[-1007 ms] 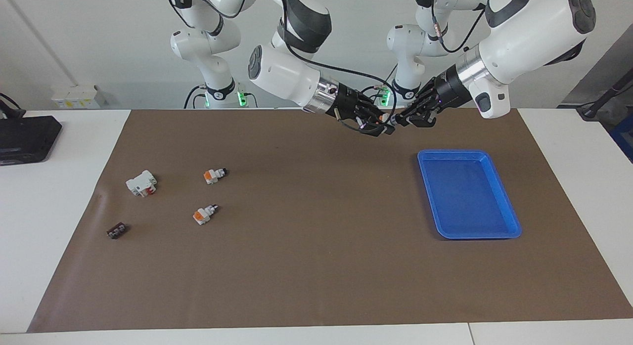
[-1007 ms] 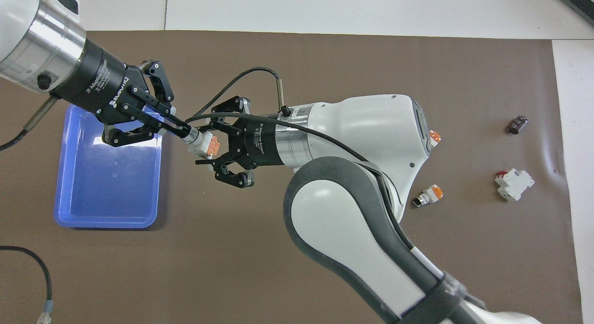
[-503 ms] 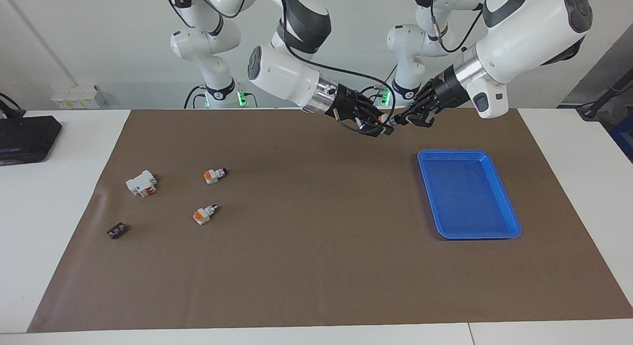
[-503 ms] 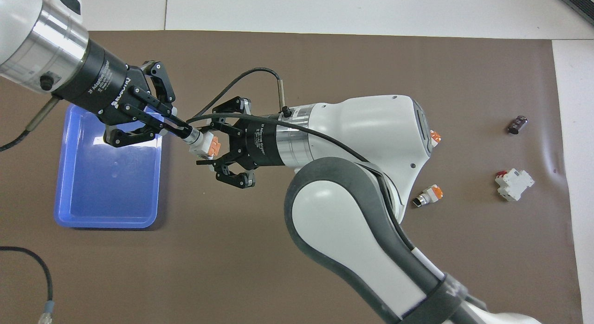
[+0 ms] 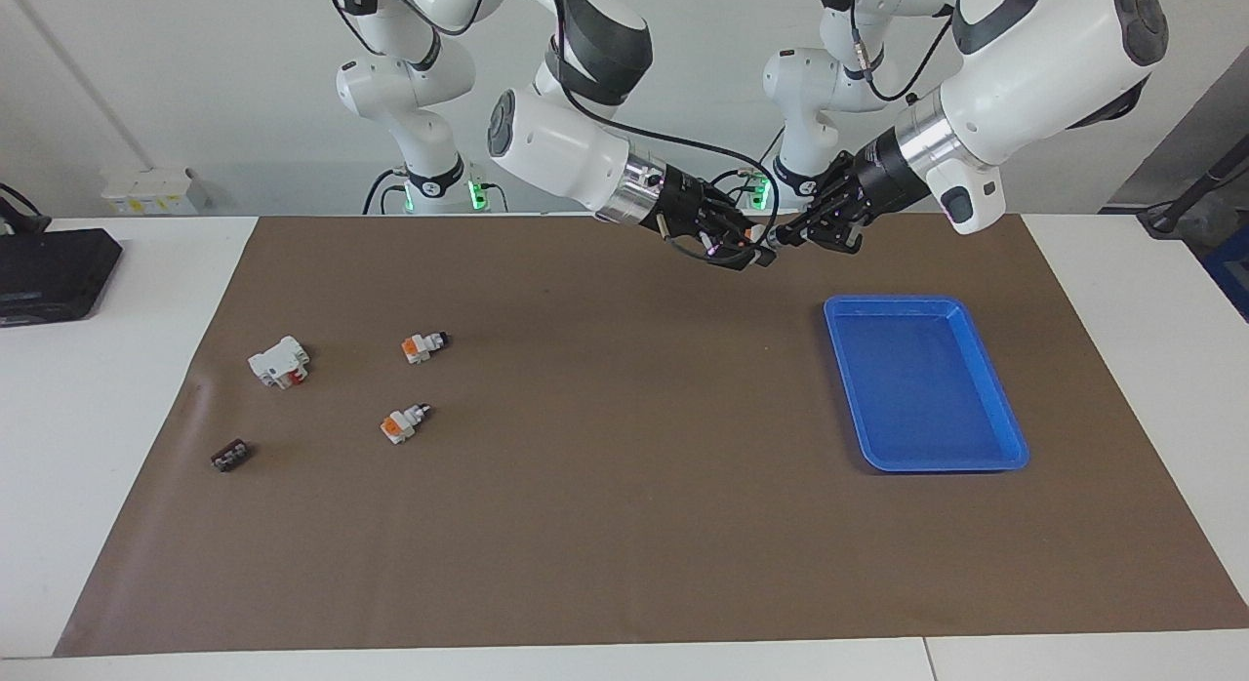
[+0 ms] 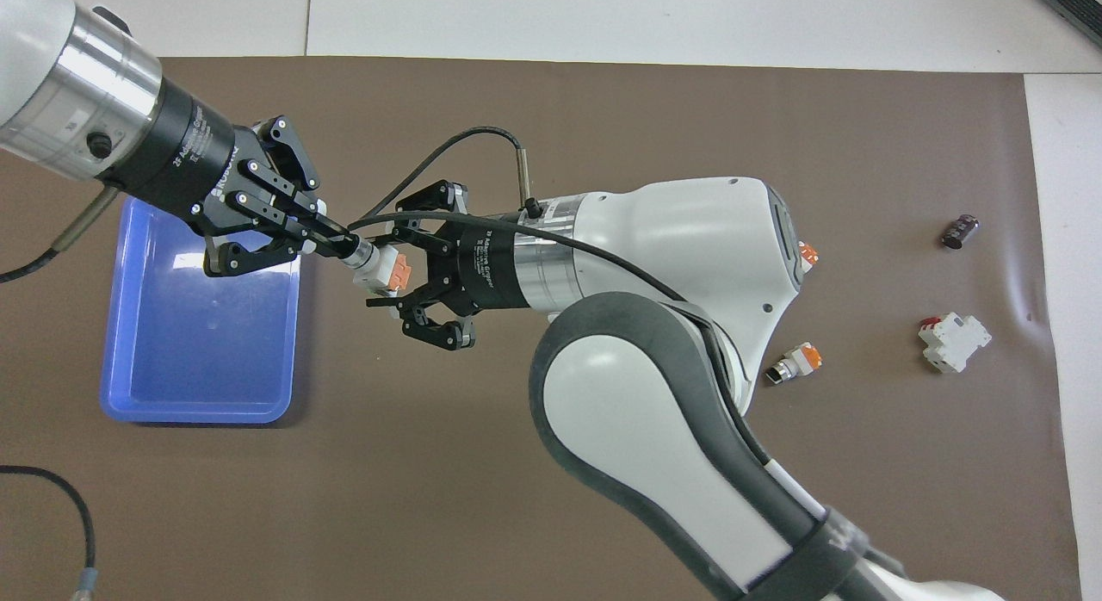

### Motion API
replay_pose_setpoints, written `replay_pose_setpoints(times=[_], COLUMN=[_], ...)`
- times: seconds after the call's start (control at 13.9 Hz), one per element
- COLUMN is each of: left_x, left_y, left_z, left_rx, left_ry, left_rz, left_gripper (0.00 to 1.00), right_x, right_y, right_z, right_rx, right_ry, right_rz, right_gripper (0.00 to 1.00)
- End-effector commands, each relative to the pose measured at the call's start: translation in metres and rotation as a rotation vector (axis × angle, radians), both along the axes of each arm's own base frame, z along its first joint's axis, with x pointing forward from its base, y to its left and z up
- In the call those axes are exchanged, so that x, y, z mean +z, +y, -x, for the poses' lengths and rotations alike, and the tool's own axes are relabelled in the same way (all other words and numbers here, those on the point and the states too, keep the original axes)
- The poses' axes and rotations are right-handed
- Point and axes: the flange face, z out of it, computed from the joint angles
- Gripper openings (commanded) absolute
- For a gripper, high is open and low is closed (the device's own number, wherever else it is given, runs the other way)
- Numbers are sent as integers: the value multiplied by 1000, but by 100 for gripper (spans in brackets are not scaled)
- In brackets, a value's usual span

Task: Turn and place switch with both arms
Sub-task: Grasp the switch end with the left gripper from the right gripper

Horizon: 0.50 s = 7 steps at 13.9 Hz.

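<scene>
Both grippers clamp 1 switch (image 6: 381, 269) in the air over the brown mat (image 5: 624, 525): the right gripper (image 6: 389, 272) grips its white-orange body, the left gripper (image 6: 337, 244) pinches its black knob. Just beside them, toward the left arm's end, the blue tray (image 6: 120, 394) holds nothing. 2 more switches (image 5: 424, 346) (image 5: 404, 423) lie on the mat toward the right arm's end.

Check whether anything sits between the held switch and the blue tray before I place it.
Nothing visible does. The switch is up in the air, gripped by the right claw at its body and the left claw at its knob. The blue tray lies empty, with only bare brown mat between.
</scene>
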Motion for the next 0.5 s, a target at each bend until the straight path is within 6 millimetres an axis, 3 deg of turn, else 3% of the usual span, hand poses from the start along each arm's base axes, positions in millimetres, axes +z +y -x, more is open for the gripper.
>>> replay_pose_setpoints(times=[0.0,0.43], left_x=[-4,-18], left_y=[-7,-11], left_z=[8,19], left_rx=[203,658], left_ry=[101,292], left_rz=[-35,-203], left_gripper=[0,0], right_x=[7,8], right_y=[1,1], right_z=[5,5], right_rx=[-11,-11], right_ry=[13,12], right_rz=[-20,-21], right_gripper=[0,0])
